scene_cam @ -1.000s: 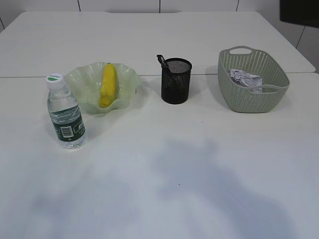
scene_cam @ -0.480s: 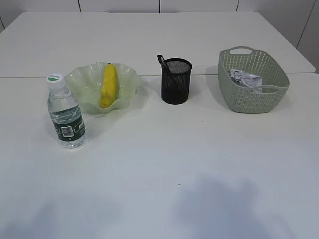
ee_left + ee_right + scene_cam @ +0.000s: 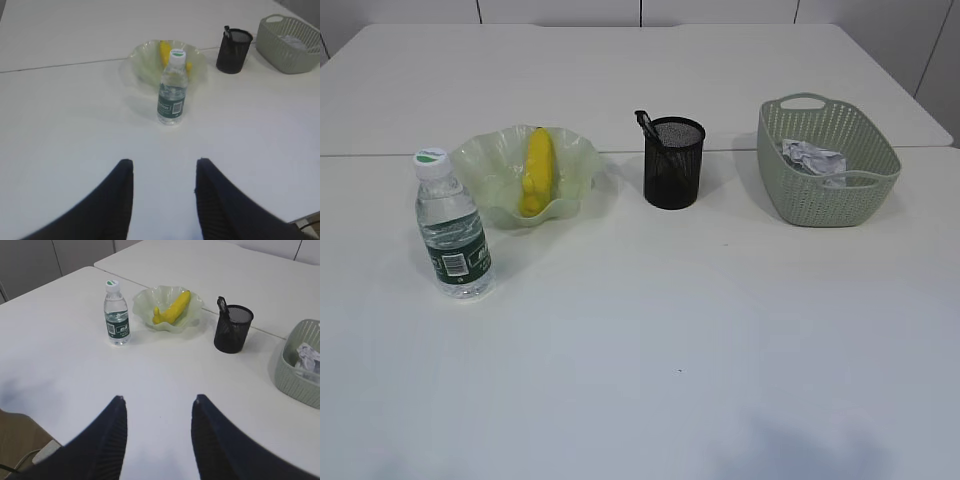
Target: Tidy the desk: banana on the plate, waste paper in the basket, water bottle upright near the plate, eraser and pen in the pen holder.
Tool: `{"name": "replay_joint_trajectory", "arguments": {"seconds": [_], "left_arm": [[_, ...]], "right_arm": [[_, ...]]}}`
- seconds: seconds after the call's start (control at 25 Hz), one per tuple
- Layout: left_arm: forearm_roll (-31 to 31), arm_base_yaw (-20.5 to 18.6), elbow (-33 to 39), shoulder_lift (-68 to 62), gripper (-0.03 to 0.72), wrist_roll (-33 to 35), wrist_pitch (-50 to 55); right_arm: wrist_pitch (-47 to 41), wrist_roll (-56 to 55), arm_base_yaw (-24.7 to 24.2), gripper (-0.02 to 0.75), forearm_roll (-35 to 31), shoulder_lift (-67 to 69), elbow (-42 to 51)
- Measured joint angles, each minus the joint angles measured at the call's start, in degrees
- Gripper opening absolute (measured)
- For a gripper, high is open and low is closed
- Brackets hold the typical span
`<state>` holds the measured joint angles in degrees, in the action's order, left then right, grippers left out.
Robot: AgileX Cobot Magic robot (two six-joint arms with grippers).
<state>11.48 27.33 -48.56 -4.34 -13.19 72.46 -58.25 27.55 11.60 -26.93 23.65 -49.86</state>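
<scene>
No legible text, bottle label (image 3: 458, 262) blurred

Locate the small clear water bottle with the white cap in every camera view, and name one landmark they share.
Exterior view: the small clear plastic water bottle with white cap and dark green label stands upright at the left, in front of the plate.
Left wrist view: centre, upright, hiding part of the plate.
Right wrist view: upper left, upright, left of the plate.
Shared landmark: the pale green ruffled plate holding the yellow banana.
</scene>
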Motion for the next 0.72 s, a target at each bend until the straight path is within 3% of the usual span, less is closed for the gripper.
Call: {"name": "replay_joint_trajectory", "arguments": {"seconds": [0.52,0.72], "left_arm": [[-1.3,0.0,-0.1,3.9,0.298,0.5,0.6],[-2.6,0.0,1.6,3.9,0.298,4.2,0.7]], "right_arm": [[-9.5,-10.2,0.0,0.321,11.6,-14.2,2.8],[-14.4,-13.2,0.0,0.321,14.3,-17.6,2.8]]}}
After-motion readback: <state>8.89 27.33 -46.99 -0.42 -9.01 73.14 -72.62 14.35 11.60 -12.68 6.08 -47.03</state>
